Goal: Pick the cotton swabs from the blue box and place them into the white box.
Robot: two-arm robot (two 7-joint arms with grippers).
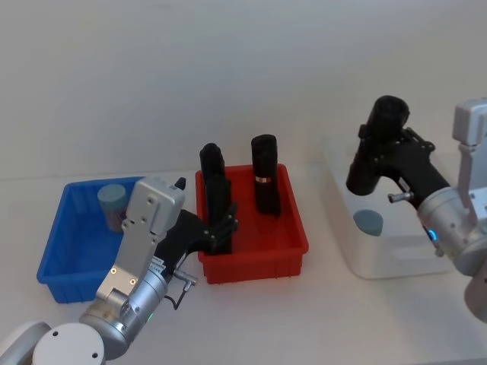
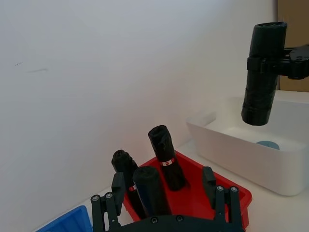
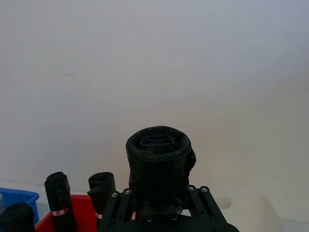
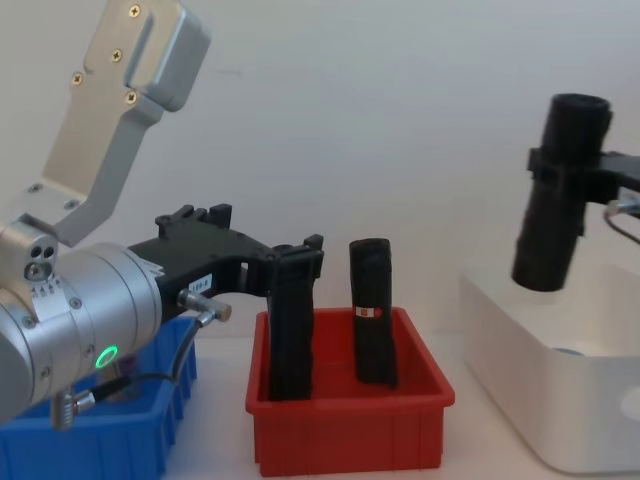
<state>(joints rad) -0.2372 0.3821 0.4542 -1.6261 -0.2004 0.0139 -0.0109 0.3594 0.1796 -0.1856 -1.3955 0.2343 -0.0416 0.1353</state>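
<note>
One cotton swabs jar [image 1: 112,204] with a pale lid stands in the back of the blue box [image 1: 53,251]. Another jar [image 1: 368,222] lies in the white box [image 1: 396,266] at the right. My left gripper [image 1: 223,224] hangs open over the red bin [image 1: 255,262], its fingers [image 2: 117,186] on either side of a black roll [image 2: 149,191]. High over the white box, my right gripper [image 1: 380,144] is shut on a tall black roll [image 1: 373,152]. The left wrist view also catches that roll [image 2: 263,77] above the white box [image 2: 241,164].
The red bin [image 4: 350,440] sits between the blue box [image 4: 100,440] and the white box [image 4: 520,400]. It holds upright black rolls, two at the back [image 1: 265,171] and one at its left [image 1: 211,171]. A pale wall runs close behind the table.
</note>
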